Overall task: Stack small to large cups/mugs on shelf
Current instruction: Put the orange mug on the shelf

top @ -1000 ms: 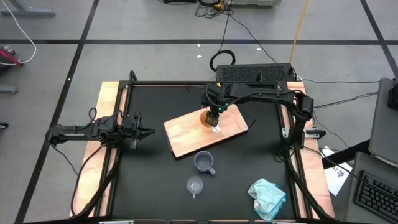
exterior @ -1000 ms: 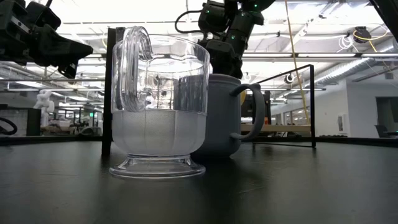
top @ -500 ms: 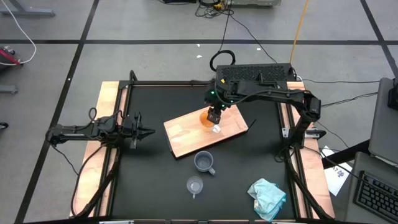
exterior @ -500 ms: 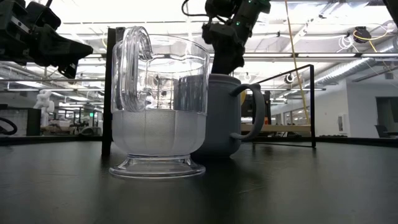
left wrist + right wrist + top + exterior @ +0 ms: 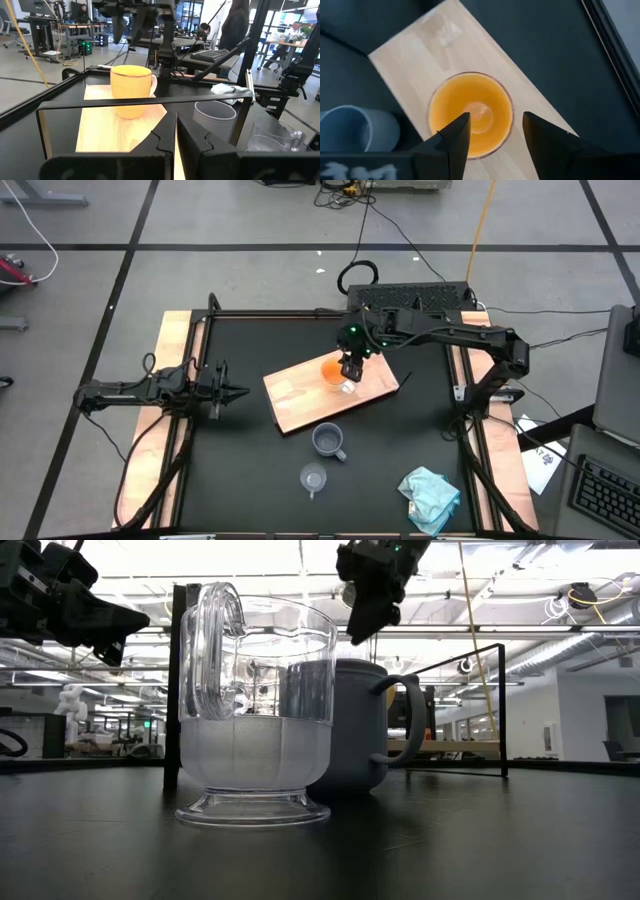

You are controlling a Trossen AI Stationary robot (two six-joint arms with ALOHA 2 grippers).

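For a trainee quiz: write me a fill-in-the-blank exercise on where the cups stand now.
1. The orange mug stands on the ____.
2. The blue-grey mug stands on the black ____, off the board.
3. The right gripper hangs above the orange mug with its fingers ____.
4. The clear glass cup stands nearest the ____ mug.

Missing words: shelf; tabletop; open; blue-grey

In the high view the right gripper (image 5: 349, 370) hid part of the orange mug (image 5: 333, 370). The low view hid that mug behind the glass cup (image 5: 253, 710) and blue-grey mug (image 5: 365, 725); its upper edge cut off the right arm.
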